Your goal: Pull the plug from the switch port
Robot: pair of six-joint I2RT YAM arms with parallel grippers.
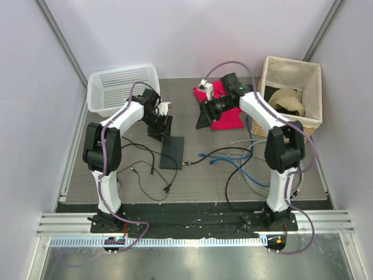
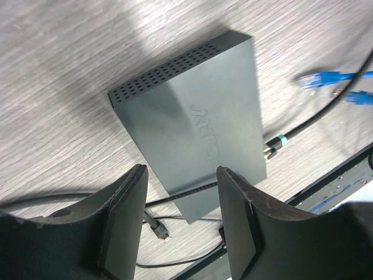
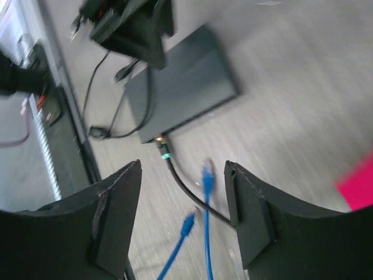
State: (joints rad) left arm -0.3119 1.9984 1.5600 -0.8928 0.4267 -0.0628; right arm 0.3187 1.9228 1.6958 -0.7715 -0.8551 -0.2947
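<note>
The switch [image 1: 172, 153] is a flat matte black box lying on the table between the arms; it also shows in the left wrist view [image 2: 195, 116] and the right wrist view [image 3: 180, 87]. A black cable's plug [image 3: 162, 146], gold-tipped with a green ring, sits in the switch's edge; it also shows in the left wrist view [image 2: 273, 144]. My left gripper [image 1: 158, 129] hovers open and empty above the switch's far end [image 2: 180, 186]. My right gripper [image 1: 203, 119] is open and empty, farther back right, with the plug's cable below its jaws [image 3: 183, 175].
Two loose blue cable ends [image 1: 205, 156] lie right of the switch. A red cloth [image 1: 224, 111] lies behind the right gripper. A white mesh basket [image 1: 119, 87] stands back left and a wicker basket [image 1: 291, 87] back right. Black cables [image 1: 145, 169] run left of the switch.
</note>
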